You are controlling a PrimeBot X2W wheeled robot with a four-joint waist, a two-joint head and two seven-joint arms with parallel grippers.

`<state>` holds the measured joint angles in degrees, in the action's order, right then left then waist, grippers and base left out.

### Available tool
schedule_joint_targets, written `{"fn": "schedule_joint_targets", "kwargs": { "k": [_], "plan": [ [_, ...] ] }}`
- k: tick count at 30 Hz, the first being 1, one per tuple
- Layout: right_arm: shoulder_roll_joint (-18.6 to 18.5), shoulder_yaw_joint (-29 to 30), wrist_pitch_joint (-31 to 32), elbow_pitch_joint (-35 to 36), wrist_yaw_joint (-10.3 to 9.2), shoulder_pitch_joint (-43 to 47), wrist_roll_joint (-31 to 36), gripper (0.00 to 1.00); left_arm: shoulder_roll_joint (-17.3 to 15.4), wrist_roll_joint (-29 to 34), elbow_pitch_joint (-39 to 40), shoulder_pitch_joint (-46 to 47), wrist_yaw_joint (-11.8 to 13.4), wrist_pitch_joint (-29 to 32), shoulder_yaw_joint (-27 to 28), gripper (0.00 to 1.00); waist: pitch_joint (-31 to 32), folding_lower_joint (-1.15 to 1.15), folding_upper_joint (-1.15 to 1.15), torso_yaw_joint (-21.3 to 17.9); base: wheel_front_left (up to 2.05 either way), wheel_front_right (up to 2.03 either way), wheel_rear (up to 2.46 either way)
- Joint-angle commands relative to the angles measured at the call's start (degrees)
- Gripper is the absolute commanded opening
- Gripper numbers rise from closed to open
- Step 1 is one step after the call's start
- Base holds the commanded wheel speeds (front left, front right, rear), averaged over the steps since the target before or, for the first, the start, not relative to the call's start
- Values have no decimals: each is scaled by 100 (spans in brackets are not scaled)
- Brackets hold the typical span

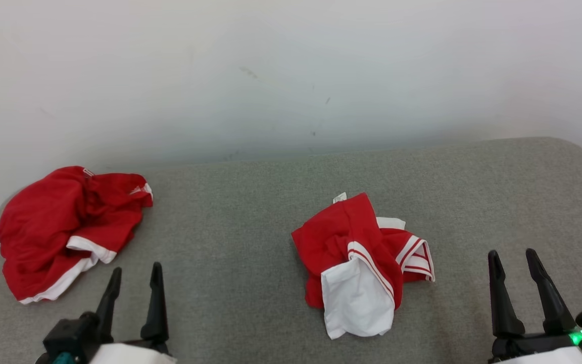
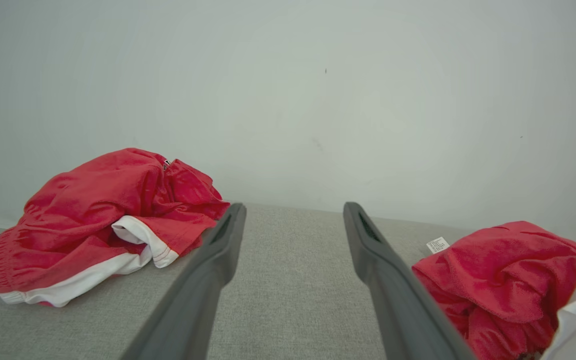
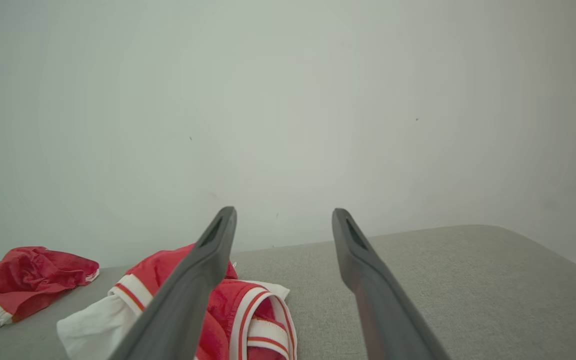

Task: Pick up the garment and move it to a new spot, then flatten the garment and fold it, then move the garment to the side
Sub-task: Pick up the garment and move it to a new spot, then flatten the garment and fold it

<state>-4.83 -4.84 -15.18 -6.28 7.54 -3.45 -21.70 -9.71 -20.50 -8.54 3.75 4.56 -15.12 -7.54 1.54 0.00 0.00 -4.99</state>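
Observation:
A crumpled red and white garment (image 1: 364,263) lies in the middle of the grey upholstered surface (image 1: 250,212); it also appears at the right of the left wrist view (image 2: 503,280) and at the lower left of the right wrist view (image 3: 248,320). My left gripper (image 1: 136,272) stands open at the lower left, well to the left of that garment, with nothing between its fingers (image 2: 218,260). At the lower right my right gripper (image 1: 513,255) is open too, to the right of the garment, and its fingers (image 3: 203,270) hold nothing.
A second crumpled red garment with white trim (image 1: 68,227) lies at the far left of the surface, close to my left gripper (image 2: 103,220) (image 3: 18,280). A pale wall (image 1: 291,76) rises right behind the surface. The surface's rounded right end (image 1: 579,156) curves off.

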Motion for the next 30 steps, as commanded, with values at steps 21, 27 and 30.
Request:
{"fn": "schedule_joint_targets", "kwargs": {
  "k": [21, 27, 30],
  "plan": [
    [-21, -43, 5, 52, -10, 166, -31, 100, 641, 839, 198, -408, -782, -4, 1004, 100, -40, 0, 0, -88, 0, 0, 0],
    [-57, -111, 5, -61, -10, 111, -56, 100, 665, 879, 177, -367, -831, -4, 945, 100, -53, 0, 0, -27, 0, 0, 0],
    [-103, -166, 5, -152, -10, 69, -83, 100, 668, 877, 166, -348, -847, -4, 917, 100, -67, 0, 0, 14, 0, 0, 0]
  ]
}}
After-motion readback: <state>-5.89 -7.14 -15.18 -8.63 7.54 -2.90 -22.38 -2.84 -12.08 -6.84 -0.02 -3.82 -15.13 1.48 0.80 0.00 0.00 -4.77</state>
